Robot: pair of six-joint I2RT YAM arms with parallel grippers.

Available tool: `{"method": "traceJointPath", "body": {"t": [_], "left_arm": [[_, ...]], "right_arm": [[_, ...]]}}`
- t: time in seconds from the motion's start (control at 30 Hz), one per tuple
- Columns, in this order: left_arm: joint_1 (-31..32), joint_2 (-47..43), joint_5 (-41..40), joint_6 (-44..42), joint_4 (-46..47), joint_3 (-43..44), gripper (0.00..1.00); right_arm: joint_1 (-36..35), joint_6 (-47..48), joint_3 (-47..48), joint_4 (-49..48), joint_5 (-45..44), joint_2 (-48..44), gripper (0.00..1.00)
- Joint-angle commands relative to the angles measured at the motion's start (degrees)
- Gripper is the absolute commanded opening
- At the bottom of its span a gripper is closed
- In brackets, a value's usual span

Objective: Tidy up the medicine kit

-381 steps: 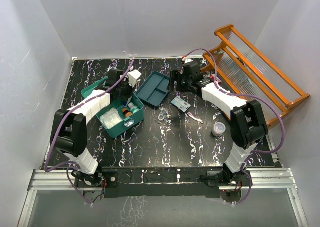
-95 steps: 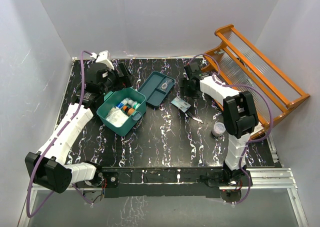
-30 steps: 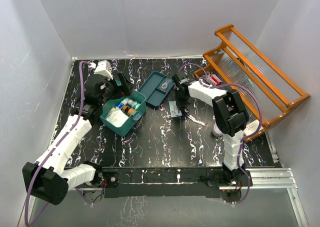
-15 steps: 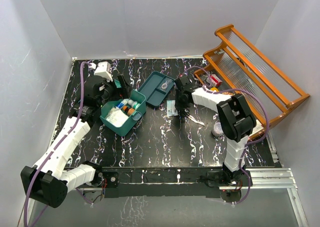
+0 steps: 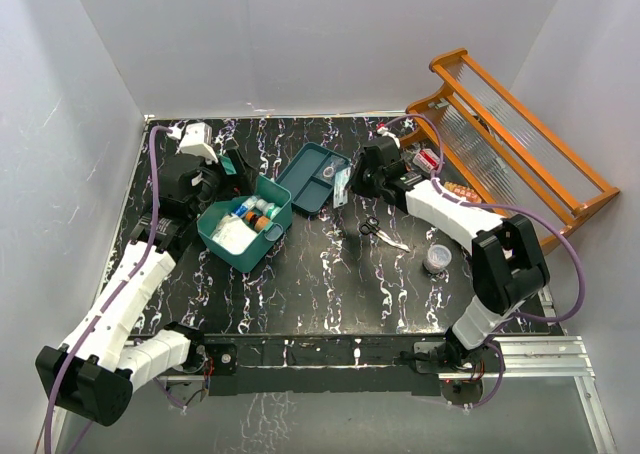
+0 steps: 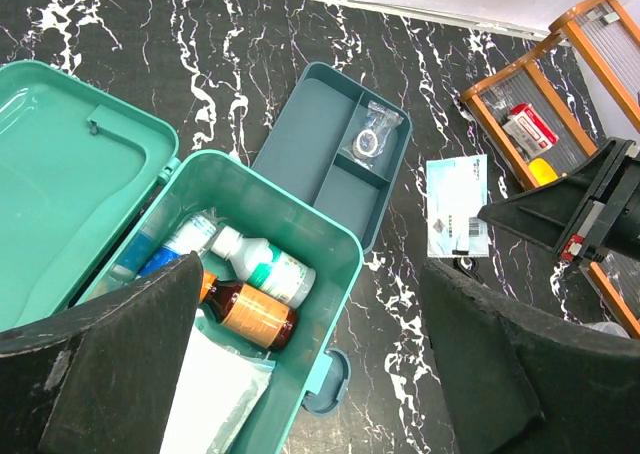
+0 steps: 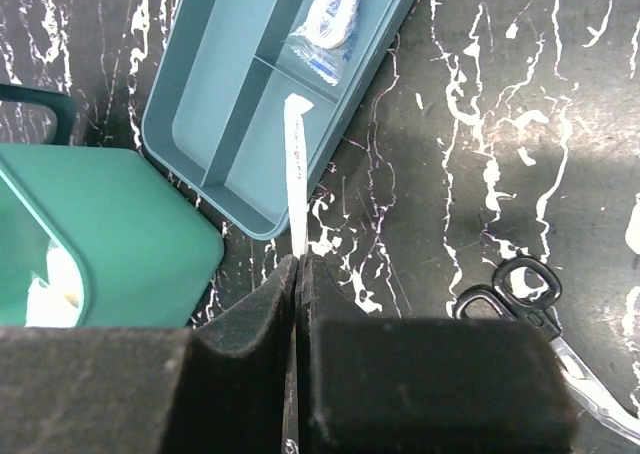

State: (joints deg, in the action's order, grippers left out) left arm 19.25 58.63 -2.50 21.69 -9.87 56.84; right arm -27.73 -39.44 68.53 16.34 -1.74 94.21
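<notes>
The medicine kit point(image 5: 250, 261) stands open on the left half of the black, white-veined desk point(image 5: 330, 294), its lid point(image 6: 60, 184) tipped back toward the left wall, which is close behind it. A broad strip of bare desk lies between the kit's front wall and the near edge, and more runs from the kit's latch side out to the scissors point(image 5: 372, 227) and a small cup point(image 5: 437, 257), both well apart from the kit. The divided tray point(image 5: 298, 186) lies just beside the kit's far corner with only a narrow gap between them, and one of its compartments holds a small clear bag point(image 6: 368, 139). The left tool point(image 6: 312, 274) hangs over the kit with its fingers spread wide and nothing between them. Below it, inside the kit, lie a white bottle point(image 6: 262, 262), a brown bottle point(image 6: 250, 316) and a white pack point(image 6: 215, 394). The right tool point(image 7: 298, 274) is clenched on a thin white-and-blue packet point(image 6: 457, 214), held on edge by the tray's side away from the kit (whether it touches the tray cannot be told). Farthest from the kit, an orange wooden rack point(image 5: 520, 164) leans at the desk's right edge. Plain white walls close in the desk on three sides.
</notes>
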Motion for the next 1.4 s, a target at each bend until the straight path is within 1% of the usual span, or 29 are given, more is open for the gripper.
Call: {"method": "traceJointPath", "body": {"t": [0.0, 0.1, 0.2, 0.4, 0.53, 0.77, 0.93, 1.2, 1.3, 1.37], "left_arm": [[-0.17, -1.77, -1.51, 0.62, 0.63, -0.58, 0.88], [-0.17, -1.85, -1.69, 0.89, 0.79, -0.65, 0.88], [-0.15, -1.93, -1.92, 1.11, 0.90, -0.68, 0.88], [-0.11, -2.41, -2.28, 1.25, 0.48, -0.43, 0.88], [-0.17, -2.70, -2.38, 1.08, -0.35, 0.01, 0.88], [-0.16, -2.99, -2.05, 0.97, -1.53, 0.08, 0.88], [-0.15, -3.32, -1.83, 1.15, -1.30, -0.49, 0.88], [-0.15, -3.52, -1.92, 1.07, -1.04, -1.33, 0.88], [-0.17, -3.61, -2.06, 1.07, -0.70, -1.64, 0.88], [-0.17, -3.70, -2.14, 1.07, -0.59, -1.75, 0.88]], "right_arm": [[-0.24, -3.39, 2.31, -5.33, 1.26, -0.21, 0.00], [-0.50, -6.57, 3.57, -7.15, 2.08, 1.03, 0.00], [-1.62, -10.16, 5.19, -8.79, 1.11, 2.87, 0.00], [-5.40, -16.50, 8.90, -9.23, -8.56, 8.95, 0.00], [-6.83, -21.52, 11.48, -6.58, -14.09, 13.55, 0.00], [-7.79, -28.50, 13.29, -5.63, -15.77, 19.04, 0.00], [-7.89, -29.70, 13.51, -4.60, -16.04, 21.09, 0.00], [-7.92, -30.85, 13.61, 1.68, -17.41, 20.70, 0.00], [-7.94, -29.34, 13.30, 1.09, -15.34, 20.31, 0.00], [-7.80, -26.02, 13.97, -1.18, -11.51, 20.75, 0.00]]}}
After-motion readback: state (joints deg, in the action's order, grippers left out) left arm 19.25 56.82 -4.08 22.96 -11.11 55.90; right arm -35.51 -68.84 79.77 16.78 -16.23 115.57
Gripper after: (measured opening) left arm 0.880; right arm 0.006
